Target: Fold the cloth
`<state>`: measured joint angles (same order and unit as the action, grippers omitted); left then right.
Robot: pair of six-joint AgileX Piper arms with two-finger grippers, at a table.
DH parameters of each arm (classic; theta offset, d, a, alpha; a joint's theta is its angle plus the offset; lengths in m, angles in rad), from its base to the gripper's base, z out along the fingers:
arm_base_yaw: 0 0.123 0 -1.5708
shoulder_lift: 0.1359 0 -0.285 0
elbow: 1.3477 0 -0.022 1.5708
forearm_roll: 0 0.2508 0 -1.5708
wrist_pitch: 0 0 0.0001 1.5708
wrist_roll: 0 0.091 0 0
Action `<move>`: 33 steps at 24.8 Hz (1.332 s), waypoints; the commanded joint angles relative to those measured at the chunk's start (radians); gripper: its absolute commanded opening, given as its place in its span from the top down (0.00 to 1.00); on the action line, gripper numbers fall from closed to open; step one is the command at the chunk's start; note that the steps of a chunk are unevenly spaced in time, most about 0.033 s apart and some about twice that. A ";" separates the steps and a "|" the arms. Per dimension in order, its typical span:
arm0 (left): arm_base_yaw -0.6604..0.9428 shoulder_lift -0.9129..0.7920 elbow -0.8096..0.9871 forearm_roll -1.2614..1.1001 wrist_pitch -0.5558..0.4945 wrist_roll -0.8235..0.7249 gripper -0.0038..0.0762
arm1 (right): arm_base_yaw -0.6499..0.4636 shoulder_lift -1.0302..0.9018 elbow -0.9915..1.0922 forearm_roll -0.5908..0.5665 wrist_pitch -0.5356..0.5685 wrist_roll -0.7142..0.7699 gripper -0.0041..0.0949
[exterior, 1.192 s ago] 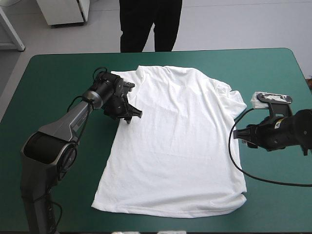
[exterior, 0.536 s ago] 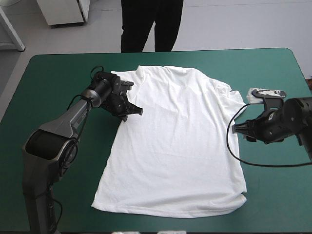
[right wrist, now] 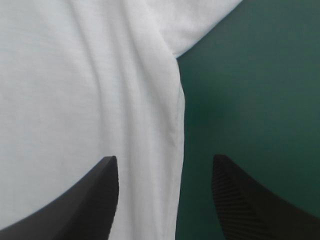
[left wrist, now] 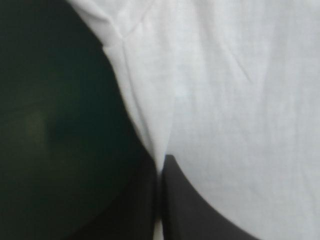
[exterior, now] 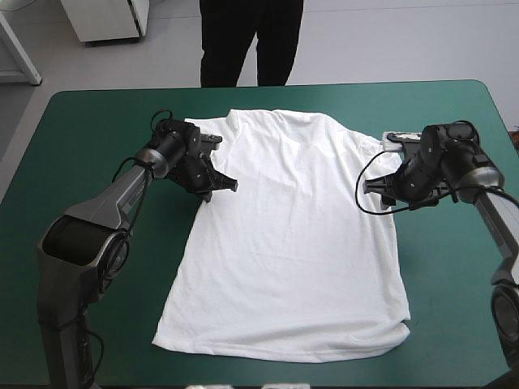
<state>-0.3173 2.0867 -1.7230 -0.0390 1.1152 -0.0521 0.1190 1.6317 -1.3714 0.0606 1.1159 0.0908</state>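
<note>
**Teal-green surface, white T-shirt spread flat**

We see the left hand pinched almost closed on the T-shirt's near side edge below the sleeve, a white sliver between its black fingers. The right hand is spread wide, straddling the opposite edge. We cannot tell whether it touches the fabric. The T-shirt lies mid-surface, lightly creased, collar toward the far edge.

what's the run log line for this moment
T-shirt: spread flat | left gripper: shut on T-shirt edge | right gripper: open, astride opposite edge
</note>
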 commanded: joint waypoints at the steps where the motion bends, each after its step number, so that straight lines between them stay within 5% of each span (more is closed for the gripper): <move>1: 0.003 -0.022 -0.010 0.015 -0.008 -0.003 0.96 | -0.007 0.019 -0.032 0.003 -0.069 -0.001 0.42; 17: 0.003 -0.022 -0.010 0.015 -0.020 -0.003 0.96 | -0.007 0.162 0.103 0.038 -0.174 0.063 0.48; 20: 0.003 -0.022 -0.010 0.013 -0.020 -0.003 0.96 | -0.007 0.169 0.137 0.030 -0.169 0.065 0.61; 23: 0.003 -0.027 -0.010 0.008 -0.017 -0.003 0.96 | -0.007 0.173 0.172 0.037 -0.158 0.043 0.97; 33: 0.003 -0.204 -0.010 -0.014 0.039 -0.001 0.96 | -0.007 0.081 0.014 0.046 -0.085 -0.033 0.98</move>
<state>-0.3165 2.0193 -1.7079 -0.0361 1.1455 -0.0509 0.1109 1.7841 -1.2804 0.0928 0.9870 0.0869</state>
